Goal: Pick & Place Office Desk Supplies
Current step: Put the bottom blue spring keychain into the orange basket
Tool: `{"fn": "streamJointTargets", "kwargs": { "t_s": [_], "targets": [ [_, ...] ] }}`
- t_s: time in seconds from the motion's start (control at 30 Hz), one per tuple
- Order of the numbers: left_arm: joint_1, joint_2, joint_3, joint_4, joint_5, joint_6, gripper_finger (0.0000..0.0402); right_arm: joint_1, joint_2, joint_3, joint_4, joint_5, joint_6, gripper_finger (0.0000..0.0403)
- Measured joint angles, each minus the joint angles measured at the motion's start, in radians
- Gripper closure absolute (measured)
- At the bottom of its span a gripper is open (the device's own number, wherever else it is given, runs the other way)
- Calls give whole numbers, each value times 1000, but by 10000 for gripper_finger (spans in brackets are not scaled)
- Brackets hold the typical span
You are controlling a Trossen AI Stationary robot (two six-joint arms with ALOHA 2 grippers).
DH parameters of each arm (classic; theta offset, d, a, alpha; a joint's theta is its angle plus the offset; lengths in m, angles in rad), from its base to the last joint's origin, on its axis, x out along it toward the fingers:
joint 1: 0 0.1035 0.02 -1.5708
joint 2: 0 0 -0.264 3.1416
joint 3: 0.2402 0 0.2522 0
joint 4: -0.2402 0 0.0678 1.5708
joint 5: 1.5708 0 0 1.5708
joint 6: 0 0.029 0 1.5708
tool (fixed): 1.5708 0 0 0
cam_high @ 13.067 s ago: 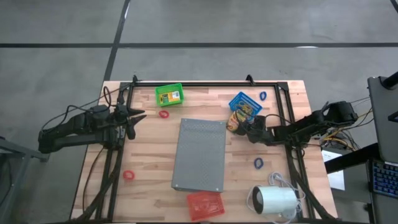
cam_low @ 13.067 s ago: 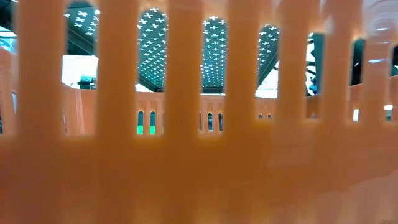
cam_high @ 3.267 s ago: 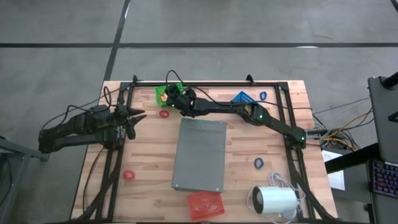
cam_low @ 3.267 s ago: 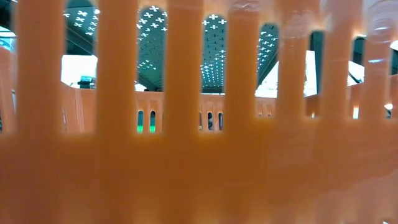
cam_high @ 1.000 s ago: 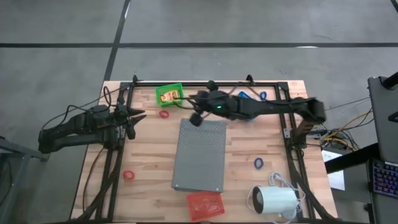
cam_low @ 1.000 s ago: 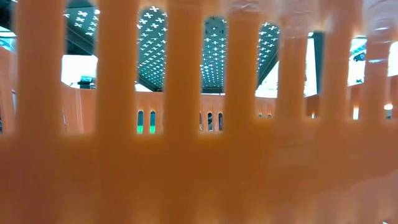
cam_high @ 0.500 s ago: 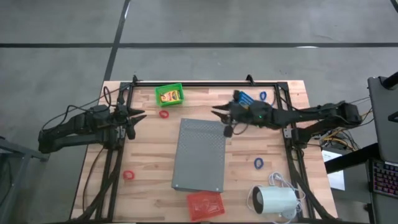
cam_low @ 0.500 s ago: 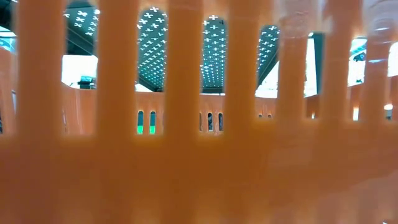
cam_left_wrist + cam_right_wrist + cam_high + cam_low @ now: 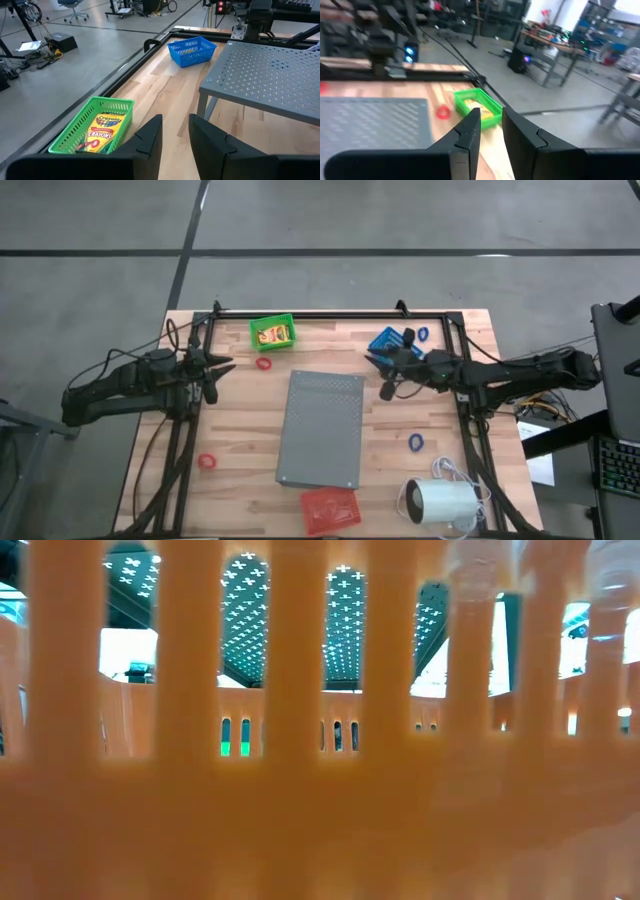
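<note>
Lying inside the green basket (image 9: 272, 332) at the bench's (image 9: 240, 430) far left is a crayon box (image 9: 101, 131) (already placed, it seems). Loose rings are spread about: a red ring (image 9: 263, 364) just beside that basket, another red ring (image 9: 207, 463) at the near left, a blue ring (image 9: 416, 442) at the right, and one blue ring (image 9: 423, 334) beside the blue basket (image 9: 392, 343).

The right pincer (image 9: 385, 377) is held beside the blue basket, fingers slightly apart with nothing between them. The left pincer (image 9: 218, 376) waits at the left edge, likewise narrowly parted and empty.

A ring is probably to be fetched next. The fingers should be spread wider first, lowered straight over the ring's band, and the grey slab (image 9: 322, 429) cleared.
</note>
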Motion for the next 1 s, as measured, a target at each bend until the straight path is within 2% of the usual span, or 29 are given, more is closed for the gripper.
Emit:
{"fn": "streamJointTargets", "kwargs": {
  "t_s": [0.13, 0.37, 1.0],
  "targets": [
    [0, 0, 0, 0, 0, 0, 303, 3, -57, -46, -1, -6, 52, 328],
    [0, 0, 0, 0, 0, 0, 303, 3, -67, -118, -5, -6, 85, 328],
    [0, 0, 0, 0, 0, 0, 303, 10, -72, -75, -3, -11, 118, 328]
  ]
}}
